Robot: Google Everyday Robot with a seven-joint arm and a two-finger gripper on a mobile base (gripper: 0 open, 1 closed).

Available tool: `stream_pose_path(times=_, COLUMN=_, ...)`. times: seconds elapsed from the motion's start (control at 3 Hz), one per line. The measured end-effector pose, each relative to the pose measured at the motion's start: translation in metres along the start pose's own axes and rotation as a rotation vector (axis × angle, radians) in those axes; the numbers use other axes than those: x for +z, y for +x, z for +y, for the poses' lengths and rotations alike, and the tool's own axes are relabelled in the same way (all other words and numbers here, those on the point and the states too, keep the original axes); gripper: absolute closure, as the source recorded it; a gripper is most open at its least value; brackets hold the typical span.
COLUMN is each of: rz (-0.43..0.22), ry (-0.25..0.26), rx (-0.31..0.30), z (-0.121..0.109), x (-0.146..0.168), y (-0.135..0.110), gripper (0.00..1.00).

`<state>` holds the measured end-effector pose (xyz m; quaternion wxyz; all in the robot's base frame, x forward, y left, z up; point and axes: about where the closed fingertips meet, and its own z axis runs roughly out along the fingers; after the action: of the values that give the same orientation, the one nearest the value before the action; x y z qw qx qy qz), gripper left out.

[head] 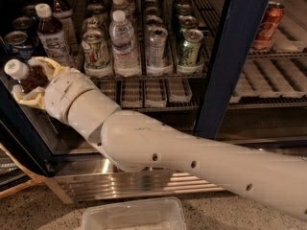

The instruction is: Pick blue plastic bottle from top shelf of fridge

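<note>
My gripper [33, 80] is at the far left, in front of the fridge's [230, 56] open left side. It is shut on the blue plastic bottle [25, 75], a small bottle of dark brown liquid with a white cap, tilted with the cap pointing left. The cream fingers [45, 63] wrap above and below it. The bottle is out in front of the top shelf [144, 75], a wire rack with clear lane trays. Two similar dark bottles [50, 35] stand on that shelf behind the gripper.
The top shelf holds a clear water bottle [123, 40], several soda cans [96, 51] and a blue can [17, 42]. A red can [266, 25] stands behind the dark blue door frame. A clear plastic bin [134, 214] sits on the floor below the ribbed steel base panel [134, 183].
</note>
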<state>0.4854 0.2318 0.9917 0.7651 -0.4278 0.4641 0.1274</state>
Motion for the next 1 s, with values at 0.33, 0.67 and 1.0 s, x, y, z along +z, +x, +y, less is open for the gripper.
stream_pose_path(times=0.33, rz=0.007, ry=-0.05, rx=0.069, z=-0.004, x=0.002, y=-0.002, gripper=1.0)
stream_pose_path(times=0.67, rz=0.029, ry=-0.056, rx=0.128, z=-0.022, x=0.0, y=0.002, gripper=1.0)
stream_pose_path(times=1.0, rz=0.029, ry=-0.056, rx=0.128, z=-0.02, x=-0.001, y=0.005, gripper=1.0)
